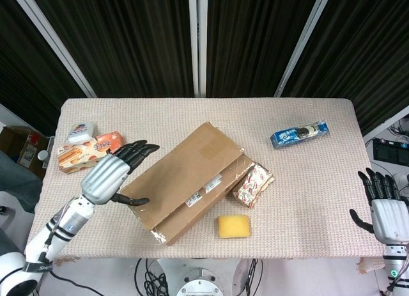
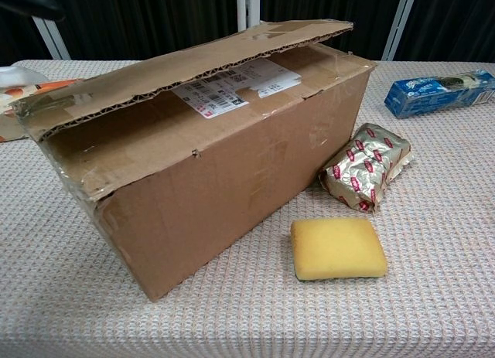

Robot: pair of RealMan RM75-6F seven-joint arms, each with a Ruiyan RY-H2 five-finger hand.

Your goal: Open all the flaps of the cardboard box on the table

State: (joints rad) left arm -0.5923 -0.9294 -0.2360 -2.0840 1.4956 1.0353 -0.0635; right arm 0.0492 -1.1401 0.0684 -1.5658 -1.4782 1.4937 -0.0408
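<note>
Head view: box (image 1: 185,181) mid-desk, flaps down; left hand (image 1: 114,173), fingers spread and holding nothing, hovers at its left end, contact unclear; right hand (image 1: 387,213), fingers apart and empty, sits off the desk's right edge, wrist cut off. Chest view: top flap (image 2: 178,64) slightly lifted, interior hidden; only a dark sliver, probably the left hand, at the top-left corner.

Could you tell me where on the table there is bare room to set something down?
The far strip of the table behind the cardboard box is bare, as is the near right stretch below the blue packet. It is crowded around the foil pack, the yellow sponge and the orange snack box.
</note>
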